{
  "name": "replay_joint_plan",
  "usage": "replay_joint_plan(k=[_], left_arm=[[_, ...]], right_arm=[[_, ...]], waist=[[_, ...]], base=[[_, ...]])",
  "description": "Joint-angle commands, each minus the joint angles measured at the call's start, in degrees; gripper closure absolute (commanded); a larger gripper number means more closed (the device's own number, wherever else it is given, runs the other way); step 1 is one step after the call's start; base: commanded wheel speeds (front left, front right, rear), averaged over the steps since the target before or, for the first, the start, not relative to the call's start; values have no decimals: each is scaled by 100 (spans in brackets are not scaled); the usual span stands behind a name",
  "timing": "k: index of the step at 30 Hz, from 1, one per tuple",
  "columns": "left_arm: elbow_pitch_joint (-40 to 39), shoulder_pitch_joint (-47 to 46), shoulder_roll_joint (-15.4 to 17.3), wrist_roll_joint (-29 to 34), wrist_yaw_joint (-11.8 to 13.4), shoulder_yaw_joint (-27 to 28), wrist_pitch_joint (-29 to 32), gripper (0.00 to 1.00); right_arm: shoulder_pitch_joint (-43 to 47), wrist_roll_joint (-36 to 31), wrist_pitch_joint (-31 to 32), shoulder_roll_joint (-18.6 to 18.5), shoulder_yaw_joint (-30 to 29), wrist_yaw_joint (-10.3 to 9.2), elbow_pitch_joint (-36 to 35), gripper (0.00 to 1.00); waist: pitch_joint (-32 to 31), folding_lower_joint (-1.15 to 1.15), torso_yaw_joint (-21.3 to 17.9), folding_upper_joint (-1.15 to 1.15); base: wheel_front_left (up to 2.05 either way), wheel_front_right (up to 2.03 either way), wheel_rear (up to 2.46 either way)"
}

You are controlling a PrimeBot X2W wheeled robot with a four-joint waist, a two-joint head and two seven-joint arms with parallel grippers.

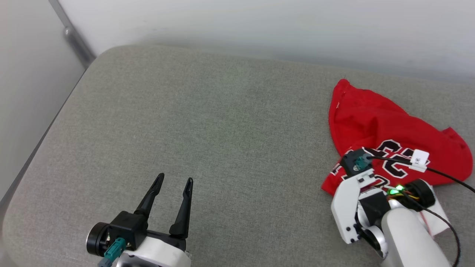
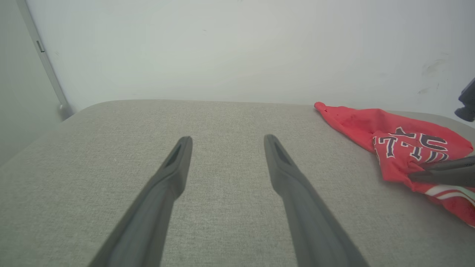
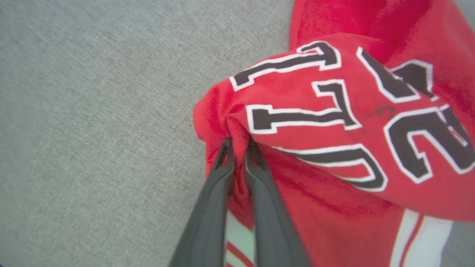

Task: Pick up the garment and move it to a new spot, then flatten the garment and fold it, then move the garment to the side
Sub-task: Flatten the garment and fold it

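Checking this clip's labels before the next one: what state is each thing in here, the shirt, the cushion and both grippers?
red jersey-style T-shirt with black lettering: crumpled in a heap on the cushion, one fold pinched.
right gripper: shut on a fold of the T-shirt.
left gripper: open, holding nothing, apart from the shirt.
grey fabric cushion: flat, shirt lying at its right side.

Bare indoor room: grey cushion [image 1: 222, 129], white wall [image 1: 259, 26]

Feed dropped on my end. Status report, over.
Right hand shut on a fold of the crumpled red jersey T-shirt with black lettering. Left hand open over the grey fabric cushion. No obstacle seen.
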Motion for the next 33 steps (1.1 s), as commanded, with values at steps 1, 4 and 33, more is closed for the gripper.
replay_joint_plan(k=[1,4,33], left_arm=[[19,7,15,-5,-13,7,-15,0],[41,39,41,-14,-13,18,-15,0],[-30,130,195,22,-9,11,-15,0]], right_arm=[[-117,72,-135,73,65,-2,-65,100],[-240,261,-425,132,299,-2,-252,100],[-19,981,-1296,79,570,-2,559,0]], waist=[[-85,0,-35,0],[-215,0,-74,0],[-363,0,-369,0]], base=[[0,0,0],[0,0,0],[0,0,0]])
